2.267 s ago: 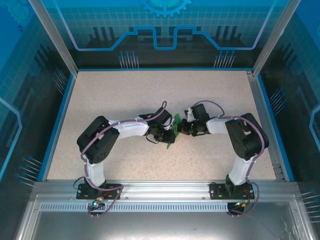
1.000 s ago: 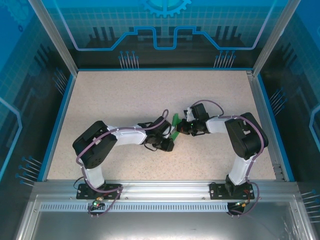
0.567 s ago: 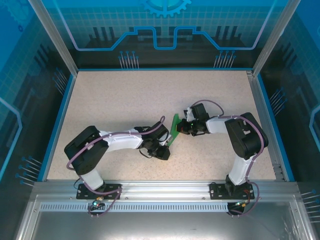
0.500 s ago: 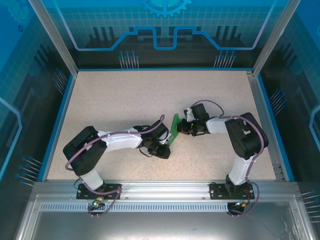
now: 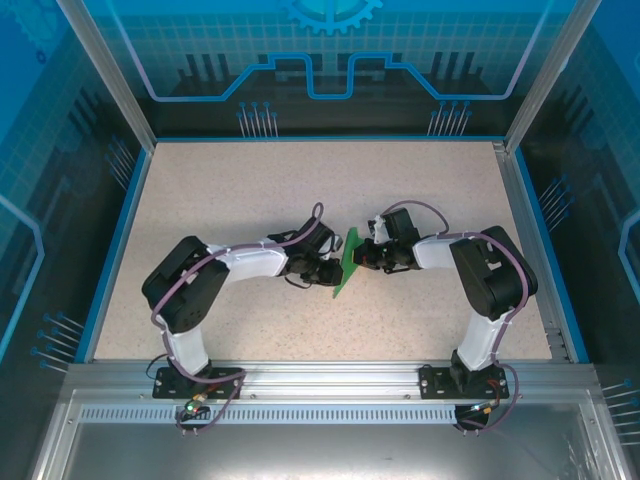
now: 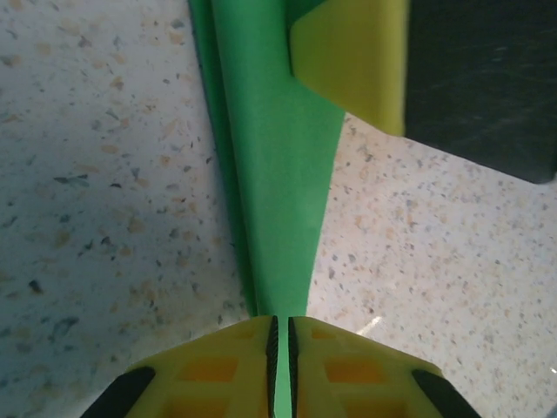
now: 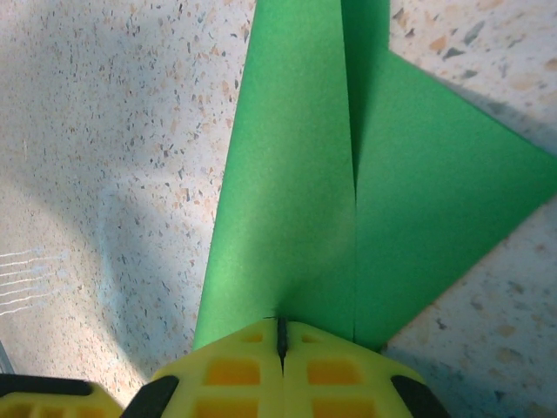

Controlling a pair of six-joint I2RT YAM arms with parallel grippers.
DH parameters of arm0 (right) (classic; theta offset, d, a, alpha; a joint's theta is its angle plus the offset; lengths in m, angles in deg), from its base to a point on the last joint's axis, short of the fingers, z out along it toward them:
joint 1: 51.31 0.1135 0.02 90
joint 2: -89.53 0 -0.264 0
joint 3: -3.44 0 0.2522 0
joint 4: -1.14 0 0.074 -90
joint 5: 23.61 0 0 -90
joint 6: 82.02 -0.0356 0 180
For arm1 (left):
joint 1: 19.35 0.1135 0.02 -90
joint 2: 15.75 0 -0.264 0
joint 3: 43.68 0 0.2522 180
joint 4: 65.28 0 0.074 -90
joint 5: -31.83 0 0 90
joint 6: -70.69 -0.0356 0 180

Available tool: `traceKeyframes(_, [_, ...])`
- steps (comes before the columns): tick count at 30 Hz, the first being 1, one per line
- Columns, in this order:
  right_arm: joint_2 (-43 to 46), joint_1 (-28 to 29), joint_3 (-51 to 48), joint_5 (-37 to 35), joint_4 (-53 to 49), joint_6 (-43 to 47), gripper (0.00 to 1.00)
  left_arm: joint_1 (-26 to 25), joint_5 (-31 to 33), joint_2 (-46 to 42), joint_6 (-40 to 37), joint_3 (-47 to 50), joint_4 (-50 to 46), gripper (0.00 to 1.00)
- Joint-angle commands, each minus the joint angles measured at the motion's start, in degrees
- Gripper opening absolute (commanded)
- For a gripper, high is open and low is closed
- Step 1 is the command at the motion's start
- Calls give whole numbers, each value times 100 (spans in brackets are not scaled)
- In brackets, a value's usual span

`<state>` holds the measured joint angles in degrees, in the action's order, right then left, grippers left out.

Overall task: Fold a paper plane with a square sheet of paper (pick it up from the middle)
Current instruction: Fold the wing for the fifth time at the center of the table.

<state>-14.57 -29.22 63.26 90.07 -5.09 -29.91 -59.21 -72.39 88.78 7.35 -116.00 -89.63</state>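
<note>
- Two hands meet over the middle of the table (image 5: 250,190) in the top view. The left hand (image 5: 328,268) reaches in from the left and the right hand (image 5: 362,255) from the right. The paper plane (image 5: 346,262) sits between them as a narrow green wedge, its point toward the lower part of the frame. The step looks like firming the long creases, so any pull should run along the wedge, with no twisting.
- From the left wrist, the left hand (image 6: 280,324) is slightly open over the thin tip of the paper plane (image 6: 278,174) at the bottom centre of the frame. The wedge widens toward the top, where a yellow finger (image 6: 348,52) of the other hand lies over it at the upper right. A tip this thin would probably crumple, so a light pinch that slides straight along the fold suits it best.
- From the right wrist, the right hand (image 7: 281,329) is pinched shut on the wider end of the paper plane (image 7: 287,174) at the bottom centre. A straight seam (image 7: 354,131) runs up the frame, and a triangular flap (image 7: 435,192) spreads to the right. This hand serves best as the firm anchor, with the layers aligned at the seam so that they do not slip. I cannot tell whether the paper touches the table.
</note>
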Motion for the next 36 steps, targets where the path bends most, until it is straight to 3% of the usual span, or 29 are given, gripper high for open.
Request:
traceKeyframes(1, [-348,16,-283,-738,-788,54,0,-3,-78,170,-6,-100,181,14])
traceKeyframes(7, [-306,24,-269,-730,-821,62,0,1,6,328,-167,-32,43,14])
traceKeyframes(16, [172,15,-216,-661,-936,21,0,-238,934,478,-646,46,-434,12])
traceKeyframes(21, [696,4,-210,-457,-924,-149,4,-314,1249,454,-732,444,-67,12])
traceKeyframes(28, [1264,120,-584,-62,-108,-1030,4,-324,1438,282,-850,909,371,11])
traceKeyframes(36, [1146,651,-836,-159,979,-2135,0,-345,1580,170,-977,1238,687,11])
